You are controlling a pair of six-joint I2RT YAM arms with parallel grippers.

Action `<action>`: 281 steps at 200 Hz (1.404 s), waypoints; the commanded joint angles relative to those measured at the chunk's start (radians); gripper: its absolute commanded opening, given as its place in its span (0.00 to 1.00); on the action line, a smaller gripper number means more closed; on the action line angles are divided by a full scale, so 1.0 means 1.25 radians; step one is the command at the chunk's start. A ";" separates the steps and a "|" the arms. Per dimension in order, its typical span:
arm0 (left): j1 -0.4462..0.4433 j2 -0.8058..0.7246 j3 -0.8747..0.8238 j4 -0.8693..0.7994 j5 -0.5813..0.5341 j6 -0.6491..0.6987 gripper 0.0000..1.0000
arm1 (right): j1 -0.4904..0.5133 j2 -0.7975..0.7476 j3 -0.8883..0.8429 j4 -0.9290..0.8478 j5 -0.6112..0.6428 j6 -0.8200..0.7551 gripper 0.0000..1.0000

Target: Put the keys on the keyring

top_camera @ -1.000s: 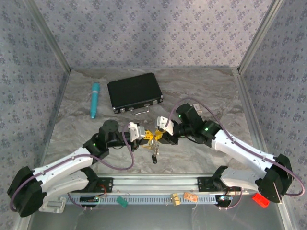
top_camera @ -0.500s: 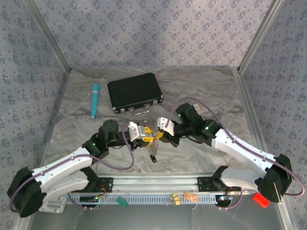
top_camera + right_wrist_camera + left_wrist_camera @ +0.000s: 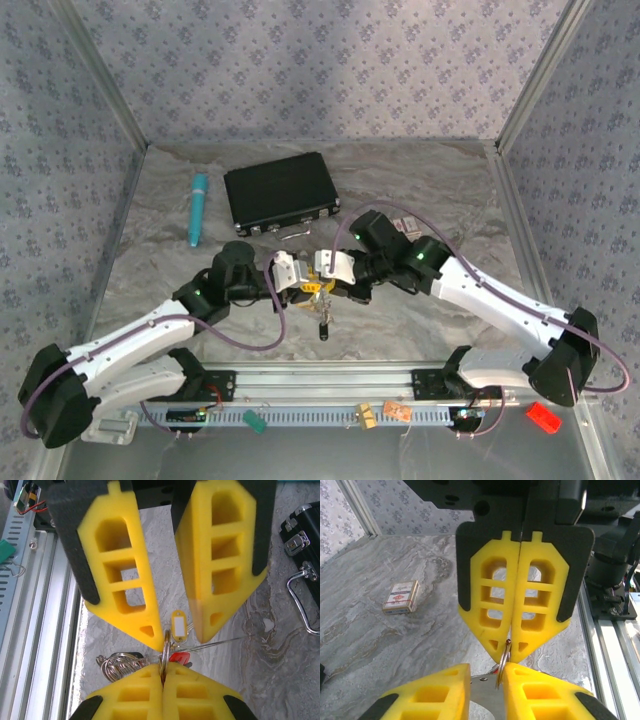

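Observation:
My right gripper is shut on a thin silvery split ring, which stands edge-on out of its fingertips. Facing it tip to tip, my left gripper is open, with that ring against the inner face of one finger and a flat silvery piece low in the gap. Below the ring hang the keys: a red tag, a yellow label tag and a coil of rings. The pale round fob is out of view. The two grippers meet at mid-table.
A black case lies behind the grippers, its chrome handle close to the right. A thick teal tube lies at the back left. A small patterned card box sits behind the right arm. An aluminium rail runs along the near edge.
Both grippers have shifted slightly toward each other until their tips meet. The hanging keys moved with them.

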 commanded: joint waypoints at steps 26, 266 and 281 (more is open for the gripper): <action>-0.002 0.011 0.026 -0.005 0.046 0.015 0.09 | 0.024 0.014 0.037 -0.004 -0.005 -0.012 0.00; -0.004 -0.038 -0.033 0.070 0.067 0.024 0.00 | -0.067 -0.073 -0.113 0.135 -0.127 0.096 0.15; -0.004 -0.038 -0.033 0.071 0.065 0.024 0.00 | -0.069 -0.073 -0.114 0.138 -0.130 0.098 0.21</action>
